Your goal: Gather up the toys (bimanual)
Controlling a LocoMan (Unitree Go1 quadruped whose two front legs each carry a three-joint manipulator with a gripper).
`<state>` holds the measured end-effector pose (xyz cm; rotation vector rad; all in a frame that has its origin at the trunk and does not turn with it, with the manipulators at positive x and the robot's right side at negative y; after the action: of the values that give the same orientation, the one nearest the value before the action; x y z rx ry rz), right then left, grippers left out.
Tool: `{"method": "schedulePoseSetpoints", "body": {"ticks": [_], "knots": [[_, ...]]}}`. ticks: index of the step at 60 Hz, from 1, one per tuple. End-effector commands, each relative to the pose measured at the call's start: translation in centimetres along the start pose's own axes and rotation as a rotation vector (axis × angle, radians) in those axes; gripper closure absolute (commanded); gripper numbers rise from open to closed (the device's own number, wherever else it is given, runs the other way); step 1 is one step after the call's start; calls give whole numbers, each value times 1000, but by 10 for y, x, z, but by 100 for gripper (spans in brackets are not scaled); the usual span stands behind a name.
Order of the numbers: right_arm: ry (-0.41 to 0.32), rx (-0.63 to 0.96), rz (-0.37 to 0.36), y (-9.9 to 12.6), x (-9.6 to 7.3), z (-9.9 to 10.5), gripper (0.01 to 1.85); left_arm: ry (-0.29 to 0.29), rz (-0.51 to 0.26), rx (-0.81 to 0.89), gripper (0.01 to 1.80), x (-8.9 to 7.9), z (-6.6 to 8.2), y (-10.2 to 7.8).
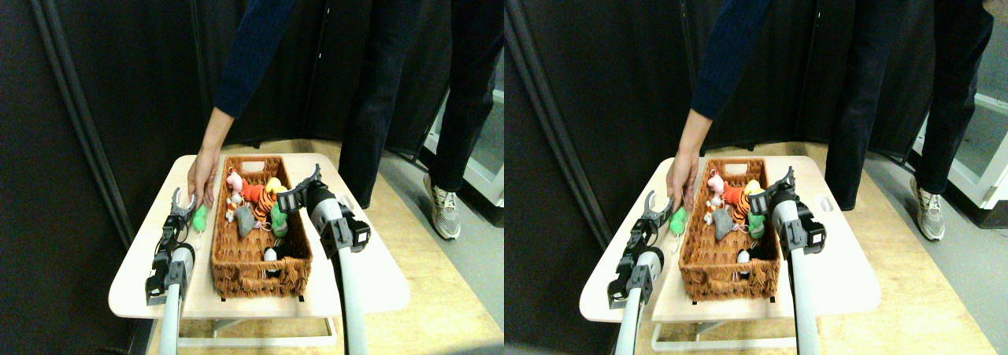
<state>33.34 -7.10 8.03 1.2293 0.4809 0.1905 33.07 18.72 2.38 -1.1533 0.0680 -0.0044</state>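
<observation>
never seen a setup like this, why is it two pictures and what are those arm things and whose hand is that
It is one wide camera with two eyes, so you get the same scene twice, side by side, looking forward and down from a four-legged robot. The two pale limbs rising from the bottom are its manipulators. The left gripper is open beside a green plush toy lying on the pale table. The right gripper is over the wicker basket, which already holds several plush toys: pink, red, tiger-striped, grey and green ones. The hand belongs to a person standing behind the table, reaching down near the green toy. Neither gripper visibly holds anything.
</observation>
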Motion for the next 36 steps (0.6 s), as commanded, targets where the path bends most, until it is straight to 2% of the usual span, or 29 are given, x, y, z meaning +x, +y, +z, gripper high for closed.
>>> {"method": "schedulePoseSetpoints", "body": {"ticks": [1,6,16,25,28,36], "knots": [[-5,-22,47,3,2,6,65,0,-20,4,147,2,0,-7],[-12,-20,46,2,4,9,65,9,-17,26,144,3,0,-7],[-53,-5,49,-1,5,12,76,17,-7,26,137,3,0,-13],[-62,-10,49,-4,6,14,80,56,-7,43,132,5,0,-18],[-66,-9,48,-5,6,14,82,74,-7,43,128,6,-1,-19],[-74,-3,54,-4,8,13,83,78,3,27,125,12,-6,-17]]}}
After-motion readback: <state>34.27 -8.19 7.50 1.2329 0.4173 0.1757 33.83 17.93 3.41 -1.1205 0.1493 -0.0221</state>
